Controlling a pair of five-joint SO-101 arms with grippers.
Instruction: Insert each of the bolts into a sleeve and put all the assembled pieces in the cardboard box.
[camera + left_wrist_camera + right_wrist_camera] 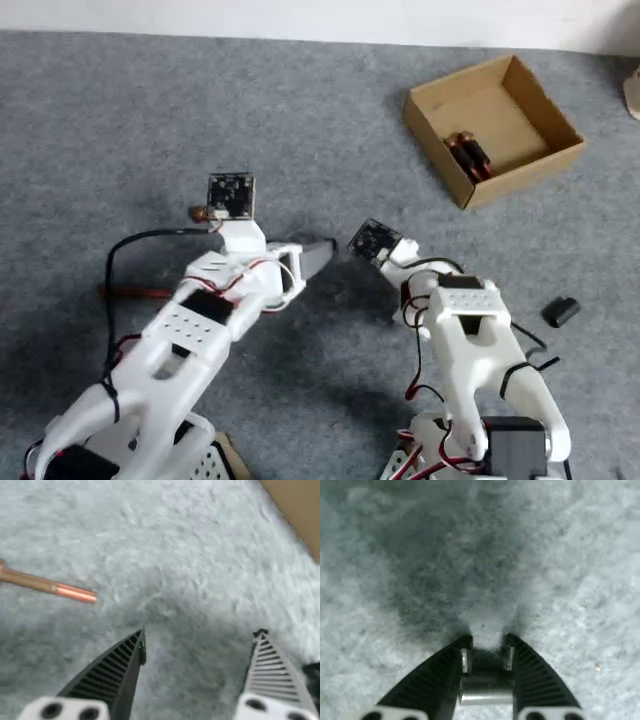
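At the table's 2 o'clock, the box (pixel 525 175) holds assembled pieces (pixel 470 155). The left gripper (pixel 200 635), near centre, is spread wide over carpet (pixel 200 555), a bolt (pixel 50 586) lying nearby. The right gripper (pixel 486 647) pinches a sleeve (pixel 485 682); a black sleeve (pixel 560 312) lies at 4 o'clock

**Two pieces boxed, two bolts and one sleeve loose**

The cardboard box (pixel 436 150) stands open, turned at an angle on the grey surface (pixel 120 110). Two assembled pieces (pixel 470 155), dark with copper showing, lie side by side in its near corner. A short black sleeve (pixel 561 311) lies on its side well apart from the box, towards the arms. Two slim copper bolts lie flat far to the box's left.
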